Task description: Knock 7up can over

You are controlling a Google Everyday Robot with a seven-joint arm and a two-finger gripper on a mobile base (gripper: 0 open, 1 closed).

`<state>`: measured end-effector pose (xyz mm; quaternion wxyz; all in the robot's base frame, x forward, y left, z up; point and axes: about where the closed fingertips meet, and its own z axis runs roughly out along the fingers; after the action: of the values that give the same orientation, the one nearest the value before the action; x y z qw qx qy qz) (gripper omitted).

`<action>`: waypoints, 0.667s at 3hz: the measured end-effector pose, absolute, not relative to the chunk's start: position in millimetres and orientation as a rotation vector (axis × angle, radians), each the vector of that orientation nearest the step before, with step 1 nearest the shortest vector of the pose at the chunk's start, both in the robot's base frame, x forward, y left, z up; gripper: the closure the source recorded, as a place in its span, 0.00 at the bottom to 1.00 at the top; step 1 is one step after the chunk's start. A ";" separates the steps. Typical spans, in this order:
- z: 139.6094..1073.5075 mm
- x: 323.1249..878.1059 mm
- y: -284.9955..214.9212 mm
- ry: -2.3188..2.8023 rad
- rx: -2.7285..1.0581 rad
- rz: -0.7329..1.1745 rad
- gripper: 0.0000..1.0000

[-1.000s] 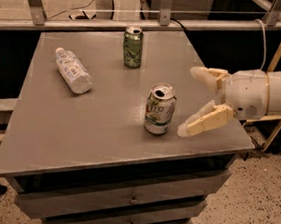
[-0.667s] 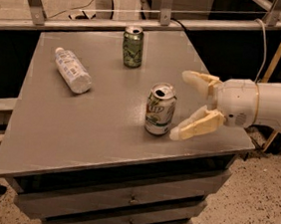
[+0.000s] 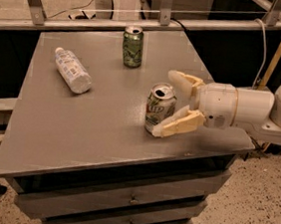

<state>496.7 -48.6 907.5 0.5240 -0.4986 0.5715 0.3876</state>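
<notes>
The 7up can (image 3: 159, 108) stands upright on the grey table (image 3: 93, 134), right of centre, with a white-and-green label and a silver top with an open pull-tab hole. My gripper (image 3: 168, 105) reaches in from the right with its cream fingers spread open. The near finger (image 3: 179, 124) lies against the can's lower right side. The far finger (image 3: 184, 82) sits just behind and to the right of the can's top. The can stands between the fingertips, not squeezed.
A darker all-green can (image 3: 132, 46) stands upright at the back centre. A clear plastic bottle (image 3: 72, 70) with a white label lies on its side at the left. Drawers are under the table. A metal rail and cables run behind.
My gripper has moved left toward the 7up can, from clear of it to straddling its right side. The can still stands upright in the same spot.
</notes>
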 end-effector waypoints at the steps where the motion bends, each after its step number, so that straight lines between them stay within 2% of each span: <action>1: 901.5 506.7 -38.5 1.368 -1.156 0.933 0.22; 2: 891.7 512.9 -34.1 1.391 -1.122 0.942 0.53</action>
<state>512.9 -34.1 891.7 0.5317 -0.4704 0.5833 0.3947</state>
